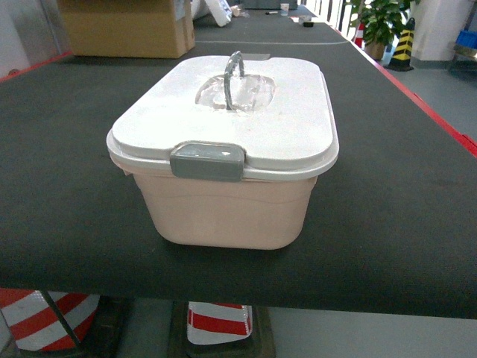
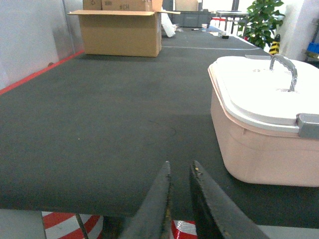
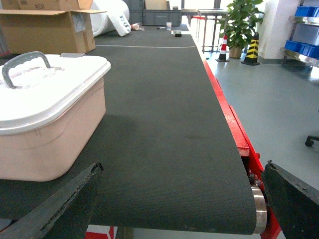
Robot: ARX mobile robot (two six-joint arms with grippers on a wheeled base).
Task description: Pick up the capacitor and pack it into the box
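One box point(image 1: 223, 205) is shown near the front edge of the dark-matted desk point(image 1: 67, 194), closed by one white lid point(image 1: 223, 112) with one grey latch point(image 1: 207, 161) at the near side and one upright grey handle point(image 1: 234, 74) at the centre. The tub is judged to be light, stiff moulded plastic with smooth, rather slippery walls; the handle and the latch are judged the best places to take hold, the latch to be released before the lid is lifted. No capacitor is seen in any view. One brown cardboard box point(image 2: 122, 32) stands well apart at the far end. The left gripper point(image 2: 179, 174) is shown with its fingers nearly clenched and grasping nothing; the right gripper point(image 3: 182, 199) is shown with its fingers spread wide, released and empty.
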